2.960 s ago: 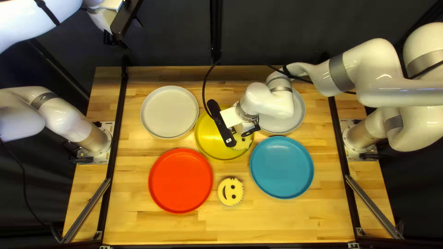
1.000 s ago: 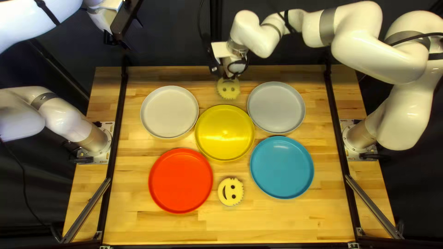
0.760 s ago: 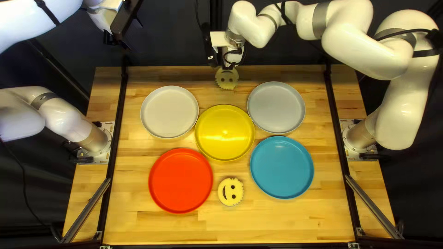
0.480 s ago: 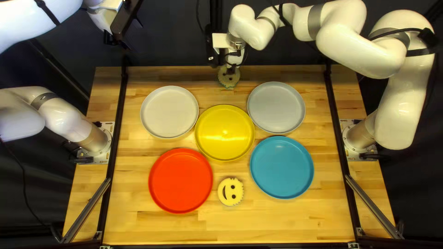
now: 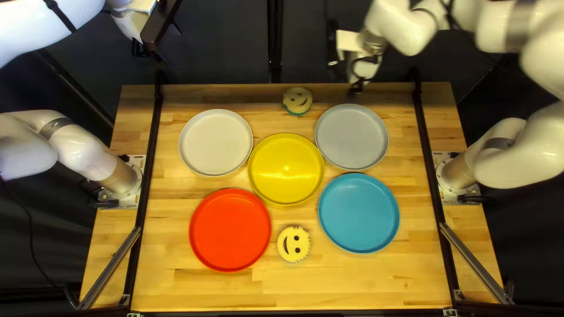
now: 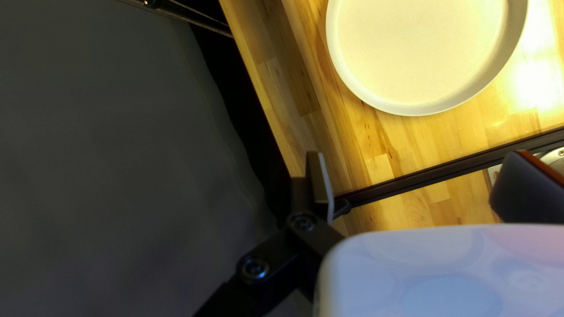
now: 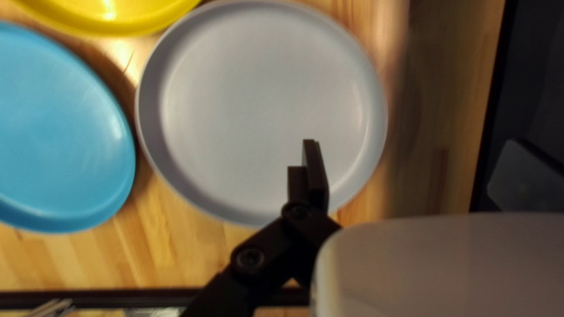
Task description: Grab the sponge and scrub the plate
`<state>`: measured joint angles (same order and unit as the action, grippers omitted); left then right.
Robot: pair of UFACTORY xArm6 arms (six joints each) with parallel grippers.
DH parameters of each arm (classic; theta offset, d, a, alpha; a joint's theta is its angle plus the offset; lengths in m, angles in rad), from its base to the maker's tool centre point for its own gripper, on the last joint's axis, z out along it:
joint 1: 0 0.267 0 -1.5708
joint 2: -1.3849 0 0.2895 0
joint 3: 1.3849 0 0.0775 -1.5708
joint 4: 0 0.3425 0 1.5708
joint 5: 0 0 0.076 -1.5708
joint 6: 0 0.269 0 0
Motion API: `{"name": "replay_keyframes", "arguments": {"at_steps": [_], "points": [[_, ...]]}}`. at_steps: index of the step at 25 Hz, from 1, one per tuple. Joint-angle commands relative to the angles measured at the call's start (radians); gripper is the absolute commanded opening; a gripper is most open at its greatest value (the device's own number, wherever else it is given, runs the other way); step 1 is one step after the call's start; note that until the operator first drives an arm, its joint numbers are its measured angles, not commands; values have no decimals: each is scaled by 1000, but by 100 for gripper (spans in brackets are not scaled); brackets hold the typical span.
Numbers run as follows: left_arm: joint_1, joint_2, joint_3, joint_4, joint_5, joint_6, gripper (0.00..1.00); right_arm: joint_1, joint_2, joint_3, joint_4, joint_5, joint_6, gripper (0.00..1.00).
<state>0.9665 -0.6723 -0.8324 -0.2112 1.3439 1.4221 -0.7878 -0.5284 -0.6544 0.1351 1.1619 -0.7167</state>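
My right gripper (image 5: pixel 356 88) hangs beyond the grey plate (image 5: pixel 352 137), near the far edge. In the right wrist view my right gripper (image 7: pixel 412 161) stands open, its fingers apart, over the grey plate (image 7: pixel 264 105). One smiley sponge (image 5: pixel 298 100) with a teal underside lies by the far edge; a second smiley sponge (image 5: pixel 294 244) lies between the red plate (image 5: pixel 230 229) and blue plate (image 5: pixel 358 212). The yellow plate (image 5: pixel 286 169) is in the middle. My left gripper (image 5: pixel 141 49) is raised beyond the table; in its wrist view the left gripper (image 6: pixel 418 170) is open, holding nothing.
The white plate (image 5: pixel 215 142) lies at the table's far left part. Black rails (image 5: pixel 149 176) run along both sides of the table, beside the arm bases. A dark curtain (image 5: pixel 217 44) hangs behind the far edge.
My right gripper carried a sponge from over the yellow plate to the far edge, let go of it there, and has moved off to the right. The left arm has kept still.
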Motion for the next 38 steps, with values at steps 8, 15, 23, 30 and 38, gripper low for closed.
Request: {"name": "replay_keyframes", "arguments": {"at_steps": [8, 15, 23, 30, 38], "points": [[0, 0, 0, 0, 0, 0, 100, -201, -90, -95, -46, 256, -155, 100], [0, 0, 0, 0, 0, 0, 100, -214, -108, -115, -37, 264, -180, 100], [0, 0, 0, 0, 0, 0, 100, -214, -108, -115, -37, 264, -180, 100], [0, 0, 0, 0, 0, 0, 100, -214, -108, -115, -37, 264, -180, 100], [-140, -50, 97, -7, -112, -93, 100, -214, -108, -115, -37, 264, -180, 100]]}}
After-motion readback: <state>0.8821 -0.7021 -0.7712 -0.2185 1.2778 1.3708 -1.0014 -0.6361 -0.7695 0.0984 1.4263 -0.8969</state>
